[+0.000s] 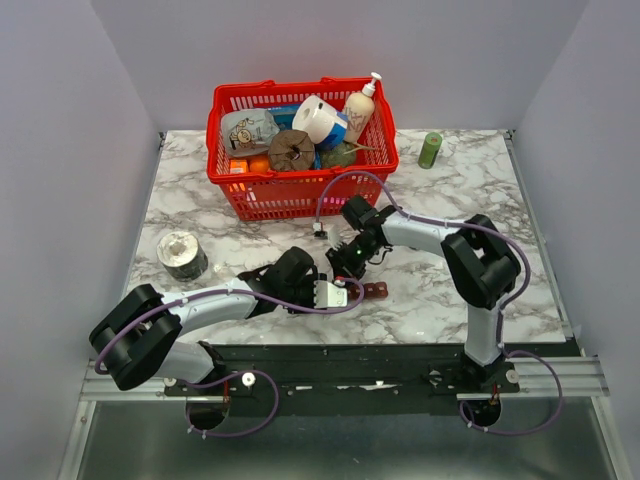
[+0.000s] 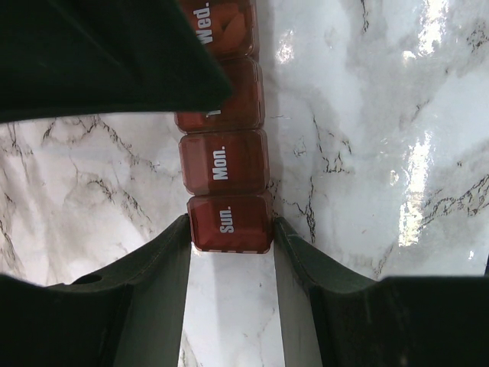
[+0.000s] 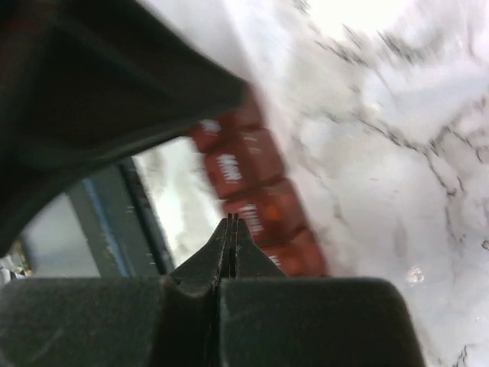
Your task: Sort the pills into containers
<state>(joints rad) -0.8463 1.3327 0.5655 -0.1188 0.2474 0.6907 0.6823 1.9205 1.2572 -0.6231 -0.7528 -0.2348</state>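
Left wrist view: left claw (image 2: 231, 226) pinches the strip (image 2: 223, 164) at its Sun. end, long axis running up-frame. Right claw (image 3: 231, 223), shut and empty, sits over mid-strip.

The containers (image 2: 228, 164) run past the top edge; a dark shape (image 2: 92, 53) covers one label (after Mon.).

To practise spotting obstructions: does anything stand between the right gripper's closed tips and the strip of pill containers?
Nothing visible does. The right gripper, shut, has its tips right at the containers, with no object between them. The left gripper clamps the Sun. end, further along the strip.
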